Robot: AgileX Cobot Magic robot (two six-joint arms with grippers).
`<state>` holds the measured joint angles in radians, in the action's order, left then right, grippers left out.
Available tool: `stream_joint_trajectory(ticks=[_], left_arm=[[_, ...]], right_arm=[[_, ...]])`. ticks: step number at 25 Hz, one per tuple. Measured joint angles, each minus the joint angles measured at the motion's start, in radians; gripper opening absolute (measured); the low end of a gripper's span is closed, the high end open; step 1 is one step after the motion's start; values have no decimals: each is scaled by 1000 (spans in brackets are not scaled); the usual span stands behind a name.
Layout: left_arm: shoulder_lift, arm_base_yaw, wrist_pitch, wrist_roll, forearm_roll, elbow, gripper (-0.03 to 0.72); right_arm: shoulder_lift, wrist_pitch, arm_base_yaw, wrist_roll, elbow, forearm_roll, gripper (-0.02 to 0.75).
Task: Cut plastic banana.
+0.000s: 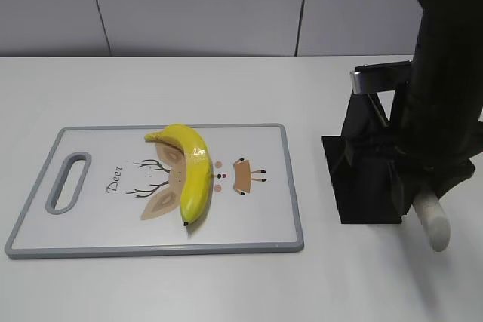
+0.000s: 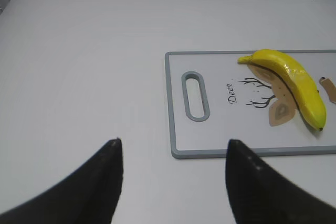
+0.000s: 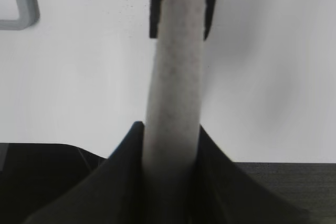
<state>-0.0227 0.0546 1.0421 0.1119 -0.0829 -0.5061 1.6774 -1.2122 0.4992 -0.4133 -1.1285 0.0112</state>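
The plastic banana (image 1: 190,170) lies glossy and yellow on the white cutting board (image 1: 256,216), stem toward the back, dark tip toward the front. It also shows in the left wrist view (image 2: 294,80). My right gripper (image 3: 170,135) is shut on a knife's light grey round handle (image 3: 176,61), which sticks out of a black knife stand (image 1: 361,186) to the right of the board. In the exterior view the handle (image 1: 432,222) points toward the front. My left gripper (image 2: 173,142) is open and empty over bare table, in front of the board's left end.
The board (image 2: 220,153) has a grey rim, a handle slot (image 2: 195,95) at its left end and a deer drawing. A grey metal part (image 1: 377,75) shows at the stand's top. White table (image 1: 226,284) surrounds the board; a grey wall stands behind.
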Motion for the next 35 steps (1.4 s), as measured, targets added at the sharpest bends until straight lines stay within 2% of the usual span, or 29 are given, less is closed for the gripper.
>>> stream_joint_trajectory(ticks=[5,13,27,35], left_arm=[[0,0,0,0,0,0,591],[0,0,0,0,0,0,572],[0,0,0,0,0,0,560],[-12,0,-17,48,-4,-17,560]], right_arm=[[-67,1,0,-18,0,16,169],[-145,5,1,-45,-17,-21,164],[-172,4,3,-49,-259,-38,163],[-172,4,0,109,-330,-49,163]])
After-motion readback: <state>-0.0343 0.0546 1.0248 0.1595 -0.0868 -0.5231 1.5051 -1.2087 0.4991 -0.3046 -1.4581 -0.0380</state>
